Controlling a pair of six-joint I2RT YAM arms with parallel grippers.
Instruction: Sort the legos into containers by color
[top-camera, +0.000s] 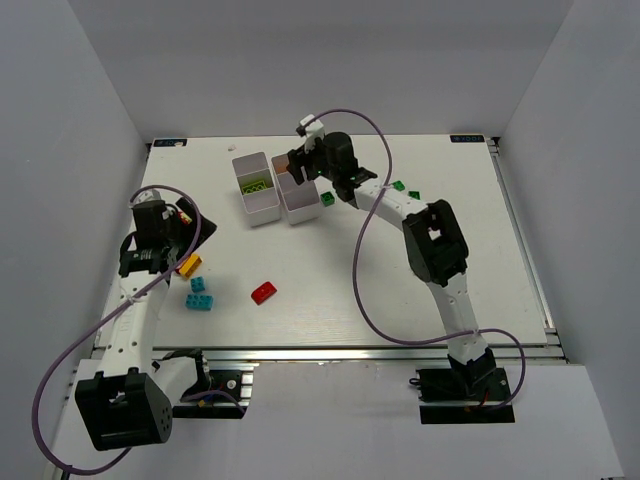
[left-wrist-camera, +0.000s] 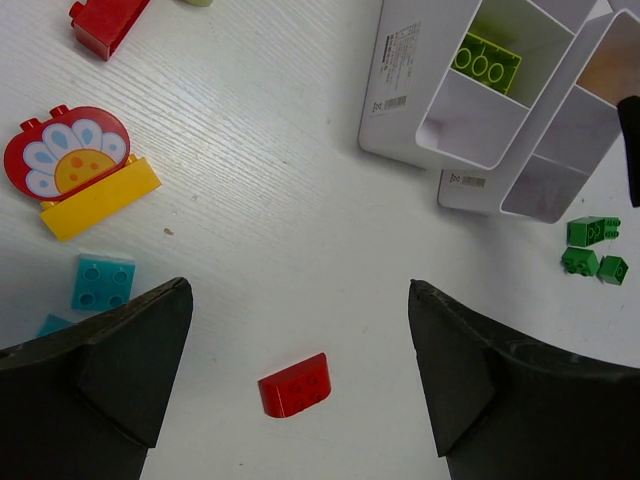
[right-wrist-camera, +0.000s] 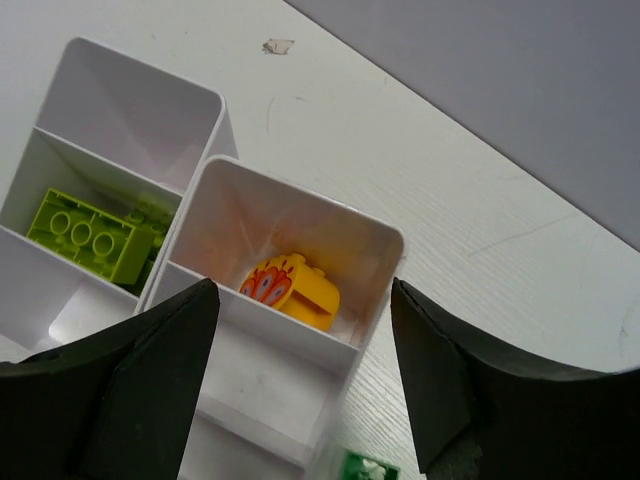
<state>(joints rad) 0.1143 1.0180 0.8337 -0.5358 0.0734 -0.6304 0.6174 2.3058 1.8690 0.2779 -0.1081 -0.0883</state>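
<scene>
Top view: the right gripper (top-camera: 303, 163) hangs over the far end of the right-hand tray (top-camera: 300, 208), upper centre.

Left wrist: the left gripper (left-wrist-camera: 300, 300) stands wide apart, and a red brick (left-wrist-camera: 295, 384) lies loose at bottom centre.

Right wrist: jaws spread, holding nothing. An orange brick (right-wrist-camera: 290, 288) lies in the tray's end compartment, mid-frame.

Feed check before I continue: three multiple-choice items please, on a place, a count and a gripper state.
1. Where is the lime green brick?
A left tray, middle compartment; B right tray; C outside both.
2. How many dark green bricks are there?
A one; B three; C five.
3. The right gripper is:
A shut on a brick; B shut on a tray wall; C open, empty.

1 A: it sits between that tray's end compartments.
2 C: five show on the table.
3 C: fingers apart above the orange piece.
</scene>
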